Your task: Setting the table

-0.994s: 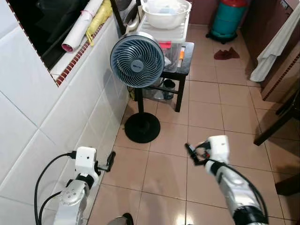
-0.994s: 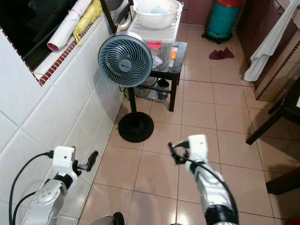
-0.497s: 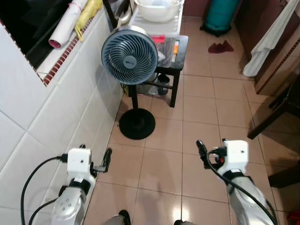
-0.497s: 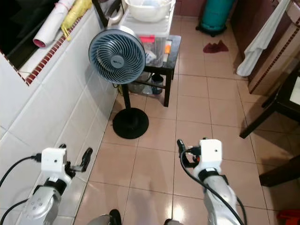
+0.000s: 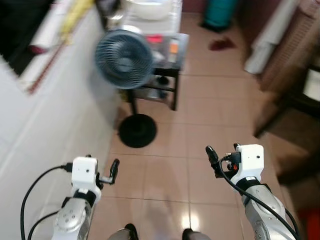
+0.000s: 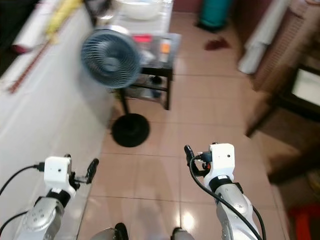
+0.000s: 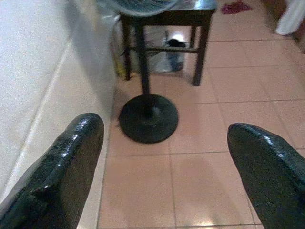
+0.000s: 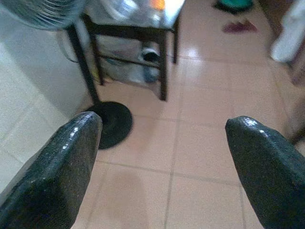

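While the head views are smeared with motion blur, I can see both arms held low in the frame w/ nothing in them: left gripper [image 5: 114,169] at lower left, right gripper [image 5: 212,159] at lower right, each over bare salmon-pink floor tile [image 5: 220,110]. Wrist cams show both pincers spread wide, fingers far apart, only floor between them. Upper left of the head view: a grey-blue round pedestal fan [image 5: 124,59] on a black disc base [image 5: 137,130], standing just beside the white tiled wall [image 5: 45,125]. Behind it, a small dark side table [image 5: 172,75] carries a clear plastic box and, at the top edge, a white bowl [image 5: 150,8], which is the nearest thing to tableware I can pick out, so prob. what the task wants; it's well apart from both grippers. At the right edge, the dark wooden table [image 5: 305,97] w/ something pale on top, too blurred to name. A teal cylinder [image 5: 219,12] and a red rag [image 5: 220,44] sit at top centre. My read: no step of the setting has begun, approach only. Risks from here: the left arm is near the wall and could scrape it; the fan base and pole sit right in the approach path, so a clip could topple the fan; and w/ this blur, I'd misjudge the reach to the bowl.
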Controlling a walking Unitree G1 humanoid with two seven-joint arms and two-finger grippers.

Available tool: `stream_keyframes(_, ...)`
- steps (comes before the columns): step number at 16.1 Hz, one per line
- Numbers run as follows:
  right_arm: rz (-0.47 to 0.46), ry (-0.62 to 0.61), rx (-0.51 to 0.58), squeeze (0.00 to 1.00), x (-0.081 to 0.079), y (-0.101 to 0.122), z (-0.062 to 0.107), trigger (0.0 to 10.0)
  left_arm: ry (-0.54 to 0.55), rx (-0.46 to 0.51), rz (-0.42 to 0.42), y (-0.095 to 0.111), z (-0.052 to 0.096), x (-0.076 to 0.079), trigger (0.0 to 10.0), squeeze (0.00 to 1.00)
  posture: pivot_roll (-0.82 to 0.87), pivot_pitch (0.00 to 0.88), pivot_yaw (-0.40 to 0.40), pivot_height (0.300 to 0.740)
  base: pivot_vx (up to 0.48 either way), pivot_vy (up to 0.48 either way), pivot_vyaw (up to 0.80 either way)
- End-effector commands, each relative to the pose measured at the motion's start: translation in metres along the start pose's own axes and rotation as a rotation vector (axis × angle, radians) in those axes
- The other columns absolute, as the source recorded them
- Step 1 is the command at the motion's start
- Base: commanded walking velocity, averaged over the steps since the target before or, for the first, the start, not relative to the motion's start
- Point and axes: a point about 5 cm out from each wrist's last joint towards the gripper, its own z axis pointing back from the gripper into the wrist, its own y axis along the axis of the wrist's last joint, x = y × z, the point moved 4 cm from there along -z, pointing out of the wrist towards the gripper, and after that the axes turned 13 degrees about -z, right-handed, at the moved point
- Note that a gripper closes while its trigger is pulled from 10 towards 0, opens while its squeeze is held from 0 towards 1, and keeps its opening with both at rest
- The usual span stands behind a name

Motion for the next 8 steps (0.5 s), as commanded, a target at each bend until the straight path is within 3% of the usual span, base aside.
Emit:
stream_keyframes(1,-0.011,-0.011,-0.010,0.00,-0.001,-0.001,0.001,10.0,0.005,-0.010,0.008,-0.001,0.002,-0.003,10.0,0.00,-0.11,0.198,0.029,0.740,0.000,0.000,-0.77)
stream_keyframes(6,-0.019,-0.008,-0.009,0.00,-0.005,0.001,-0.005,10.0,-0.069,0.025,0.048,0.009,-0.003,0.004,10.0,0.00,-0.11,0.196,0.037,0.740,0.000,0.000,-0.77)
stream_keyframes(8,-0.008,-0.003,0.003,0.00,-0.007,0.003,-0.006,10.0,-0.050,0.056,0.053,0.019,-0.009,-0.001,10.0,0.00,-0.11,0.188,0.040,0.740,0.000,0.000,-0.77)
